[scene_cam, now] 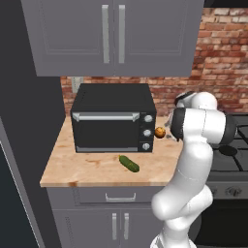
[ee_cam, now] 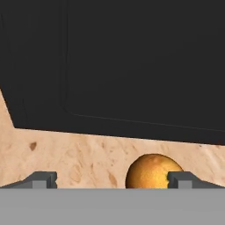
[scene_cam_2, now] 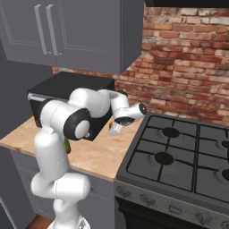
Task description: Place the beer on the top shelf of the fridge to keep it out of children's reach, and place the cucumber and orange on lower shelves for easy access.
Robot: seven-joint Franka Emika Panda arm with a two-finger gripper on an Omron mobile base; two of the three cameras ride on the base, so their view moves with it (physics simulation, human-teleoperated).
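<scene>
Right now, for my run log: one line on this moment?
gripper: open | orange: on counter, just ahead of fingertips, beside oven | cucumber: on counter

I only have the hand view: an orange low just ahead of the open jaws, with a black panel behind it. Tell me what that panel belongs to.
Observer: It is the right side of the black countertop oven. The orange sits on the wooden counter just off that side, level with the oven's knobs.
Operator: Now tell me where the cucumber is.
Observer: The cucumber lies flat on the counter in front of the oven door. It is apart from the orange and nearer the counter's front edge.
Operator: Give me what lies on the other side of the arm.
Observer: A gas stove stands directly against the counter's right end.
</scene>
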